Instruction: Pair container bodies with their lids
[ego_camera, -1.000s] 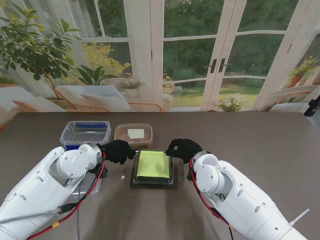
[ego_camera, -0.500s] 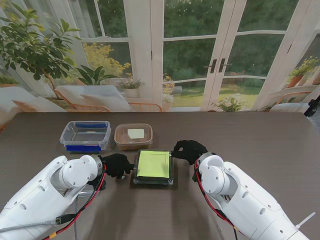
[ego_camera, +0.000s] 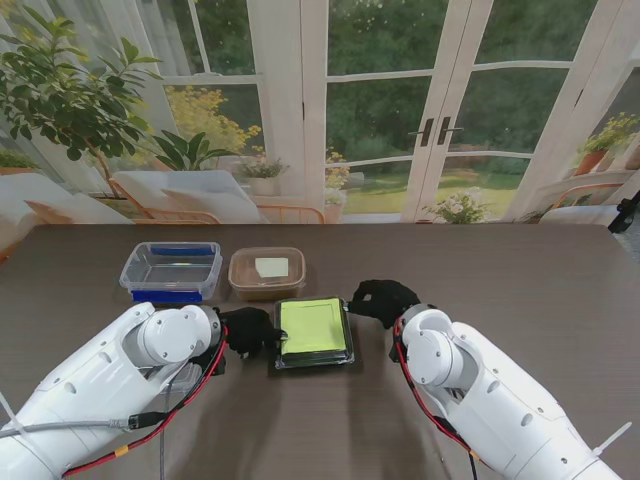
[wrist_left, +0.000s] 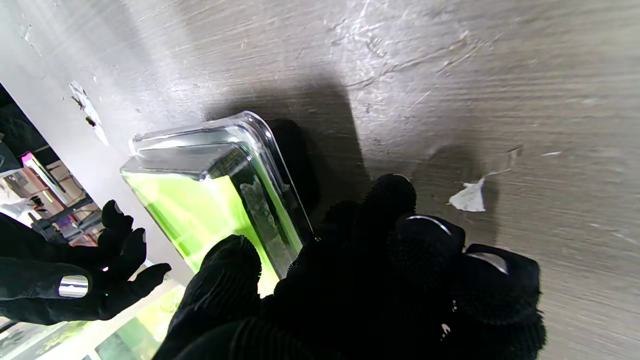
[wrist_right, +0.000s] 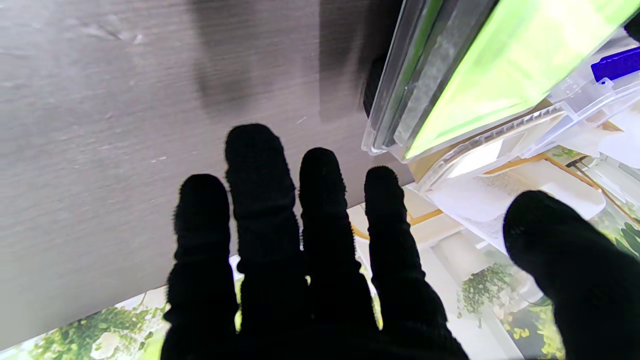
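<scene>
A clear container with a lime-green lid (ego_camera: 315, 333) lies in front of me, turned slightly askew; it also shows in the left wrist view (wrist_left: 200, 200) and the right wrist view (wrist_right: 480, 65). My left hand (ego_camera: 250, 330) grips its left edge, thumb (wrist_left: 230, 265) on the lid and the other fingers curled against the side. A shadow shows under that edge. My right hand (ego_camera: 383, 300) hovers by the far right corner, fingers spread (wrist_right: 300, 250), touching nothing.
A clear box with blue clips (ego_camera: 172, 270) and a brown tub (ego_camera: 267, 272) with a pale note inside stand side by side just beyond the green one. A white paper scrap (wrist_left: 467, 197) lies on the table by my left fingers.
My left hand has come down at the green container's left edge, and the container has shifted a little to the right and turned. The right hand has let go and stays just off it.
</scene>
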